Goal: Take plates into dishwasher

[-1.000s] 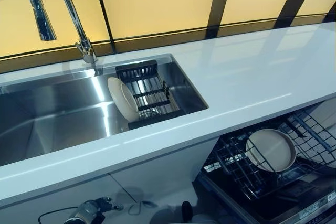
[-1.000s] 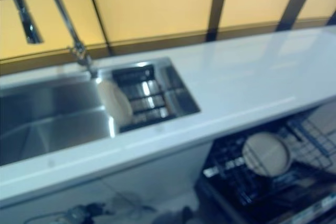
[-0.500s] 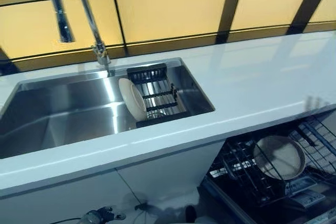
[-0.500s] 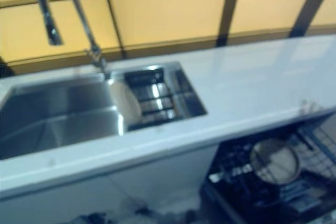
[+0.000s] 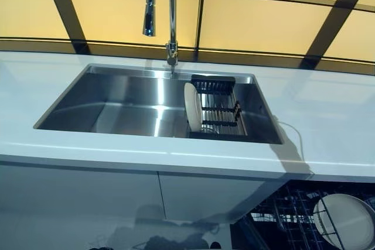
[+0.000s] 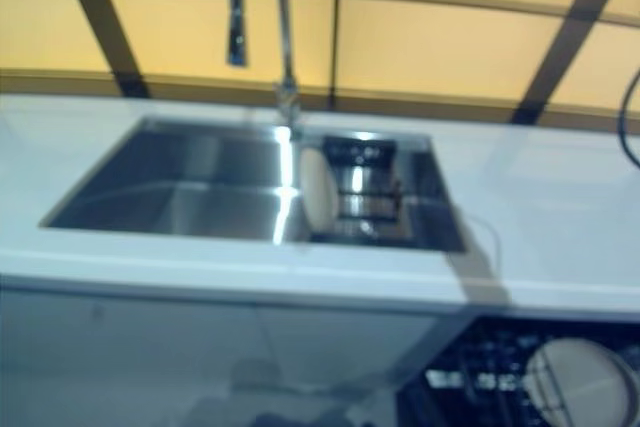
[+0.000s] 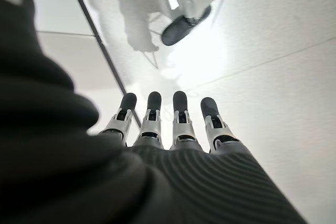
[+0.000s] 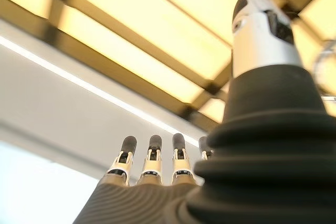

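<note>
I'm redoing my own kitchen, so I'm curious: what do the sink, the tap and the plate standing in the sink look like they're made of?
The sink looks like brushed stainless steel: grey, with soft streaky reflections. The tap seems polished chrome-like metal, mirror-bright along its curve. The plate looks like glazed ceramic, smooth and off-white, though hard plastic can't be ruled out.

white plate upright in sink rack
</note>
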### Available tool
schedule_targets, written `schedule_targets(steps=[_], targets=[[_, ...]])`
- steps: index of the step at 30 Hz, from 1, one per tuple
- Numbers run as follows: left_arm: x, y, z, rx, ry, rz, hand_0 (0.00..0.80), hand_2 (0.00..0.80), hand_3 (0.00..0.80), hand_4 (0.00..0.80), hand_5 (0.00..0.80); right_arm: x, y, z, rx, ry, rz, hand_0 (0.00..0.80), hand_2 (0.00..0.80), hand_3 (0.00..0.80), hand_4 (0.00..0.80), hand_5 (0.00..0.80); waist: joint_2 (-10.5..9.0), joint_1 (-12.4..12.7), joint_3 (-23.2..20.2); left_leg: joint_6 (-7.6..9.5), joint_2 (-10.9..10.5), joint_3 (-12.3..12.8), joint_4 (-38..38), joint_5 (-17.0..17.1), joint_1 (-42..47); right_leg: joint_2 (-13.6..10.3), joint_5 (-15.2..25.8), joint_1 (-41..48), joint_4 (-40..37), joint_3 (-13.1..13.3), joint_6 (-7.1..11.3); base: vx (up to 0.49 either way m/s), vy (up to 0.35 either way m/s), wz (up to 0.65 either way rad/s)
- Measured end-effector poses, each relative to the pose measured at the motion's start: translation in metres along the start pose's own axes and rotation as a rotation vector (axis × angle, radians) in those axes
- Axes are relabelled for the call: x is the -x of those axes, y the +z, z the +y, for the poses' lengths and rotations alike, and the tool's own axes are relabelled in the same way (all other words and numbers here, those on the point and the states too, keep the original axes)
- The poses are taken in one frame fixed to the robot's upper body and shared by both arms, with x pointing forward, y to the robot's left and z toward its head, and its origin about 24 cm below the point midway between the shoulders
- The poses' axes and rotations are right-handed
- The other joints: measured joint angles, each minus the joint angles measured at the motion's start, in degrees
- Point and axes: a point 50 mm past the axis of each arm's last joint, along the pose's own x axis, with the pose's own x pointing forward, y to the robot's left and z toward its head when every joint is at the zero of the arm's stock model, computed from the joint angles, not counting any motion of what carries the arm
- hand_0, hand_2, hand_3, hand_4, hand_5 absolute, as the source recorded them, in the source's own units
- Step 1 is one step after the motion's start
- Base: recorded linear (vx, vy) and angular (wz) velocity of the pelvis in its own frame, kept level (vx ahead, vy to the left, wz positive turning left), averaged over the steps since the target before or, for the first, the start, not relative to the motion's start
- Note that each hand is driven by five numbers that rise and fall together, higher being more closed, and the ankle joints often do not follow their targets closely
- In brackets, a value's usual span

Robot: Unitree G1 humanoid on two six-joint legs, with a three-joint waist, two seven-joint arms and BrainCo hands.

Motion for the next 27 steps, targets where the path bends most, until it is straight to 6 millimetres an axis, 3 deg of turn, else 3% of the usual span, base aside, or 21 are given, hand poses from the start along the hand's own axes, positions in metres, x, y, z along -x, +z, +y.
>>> schedule_targets(steps=[12,19,27], targets=[[0.001,0.007,0.009,0.051,-0.011,0.012,0.0,0.0,0.0,0.0,0.0,-0.012,0.094,-0.007,0.112,-0.01,-0.462,0.0,0.0,0.0,0.0,0.0,-0.35,1.47,3.8,-0.08,-0.22,-3.26,0.1,1.04,-2.48,-0.41,-0.16,-0.45,-0.01,-3.02,0.16,-0.031,0.053,0.13],[0.004,0.035,0.028,0.082,0.027,-0.061,0.0,0.0,0.0,0.0,0.0,-0.011,0.111,0.003,0.13,0.04,-0.522,0.0,0.0,0.0,0.0,0.0,-0.44,4.4,7.67,-0.23,-0.45,-5.01,0.42,2.42,-6.73,-0.33,0.72,-3.92,0.24,-4.45,-0.74,-0.121,0.005,0.11],[0.007,0.043,0.04,0.114,0.049,-0.074,0.0,0.0,0.0,0.0,0.0,-0.011,0.118,0.006,0.136,0.072,-0.544,0.0,0.0,0.0,0.0,0.0,0.15,5.45,10.73,-0.17,-0.7,-6.28,0.5,2.58,-8.42,-0.68,0.67,-4.69,0.24,-5.76,-0.64,-0.025,0.03,0.08]])
